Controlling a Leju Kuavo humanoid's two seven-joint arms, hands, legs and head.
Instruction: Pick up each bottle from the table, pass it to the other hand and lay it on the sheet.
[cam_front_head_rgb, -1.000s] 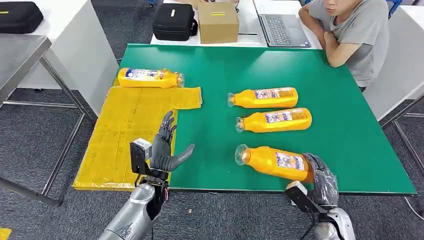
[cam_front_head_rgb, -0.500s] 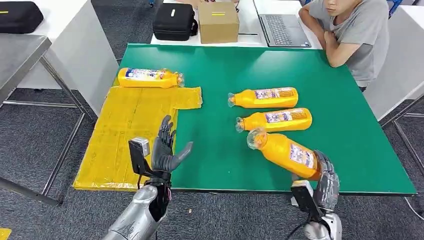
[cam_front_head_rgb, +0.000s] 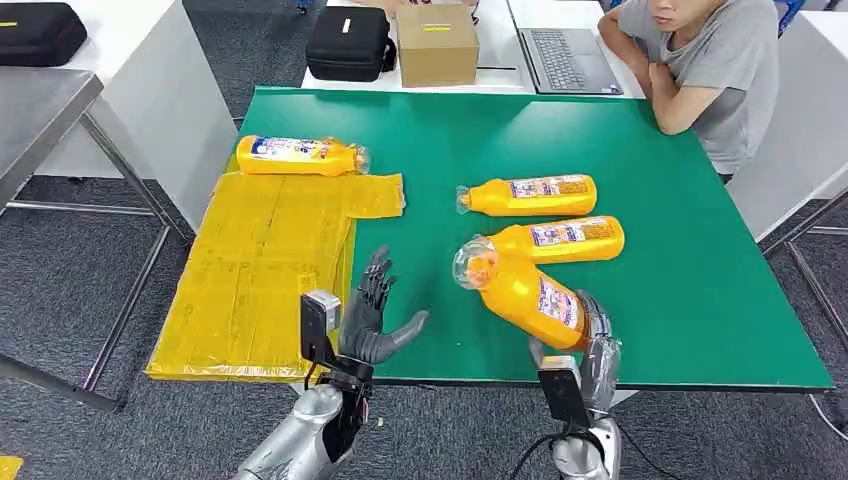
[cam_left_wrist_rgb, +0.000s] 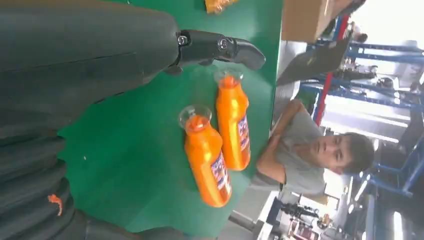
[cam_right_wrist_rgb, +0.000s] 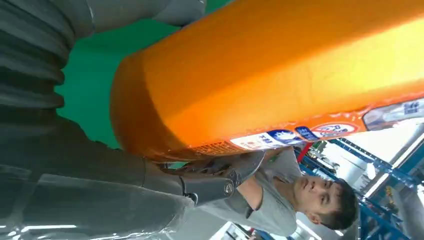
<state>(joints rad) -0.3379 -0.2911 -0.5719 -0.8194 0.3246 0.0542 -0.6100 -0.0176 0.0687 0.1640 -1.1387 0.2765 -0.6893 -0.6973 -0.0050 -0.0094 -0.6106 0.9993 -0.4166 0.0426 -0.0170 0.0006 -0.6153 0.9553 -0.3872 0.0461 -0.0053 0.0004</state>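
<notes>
1. We find one bottle (cam_front_head_rgb: 300, 155) lying at the far edge of the yellow sheet (cam_front_head_rgb: 250, 270); we judge that one delivered.
2. The right hand (cam_front_head_rgb: 590, 345) grips a second bottle (cam_front_head_rgb: 520, 290) by its base, lifted off the green desk (cam_front_head_rgb: 650, 150), cap end pointing toward the left hand (cam_front_head_rgb: 375, 320).
3. The left hand is spread and holds nothing, apart from that bottle; we judge the hand-over not yet made.
4. Two further bottles (cam_front_head_rgb: 530, 195) (cam_front_head_rgb: 560, 238) lie on the desk, untouched.

Bottles (cam_front_head_rgb: 520, 290): glossy orange plastic w/ paper labels. Table (cam_front_head_rgb: 680, 270): matt green. Sheet (cam_front_head_rgb: 250, 270): crinkled yellow, prob. plastic film.
</notes>
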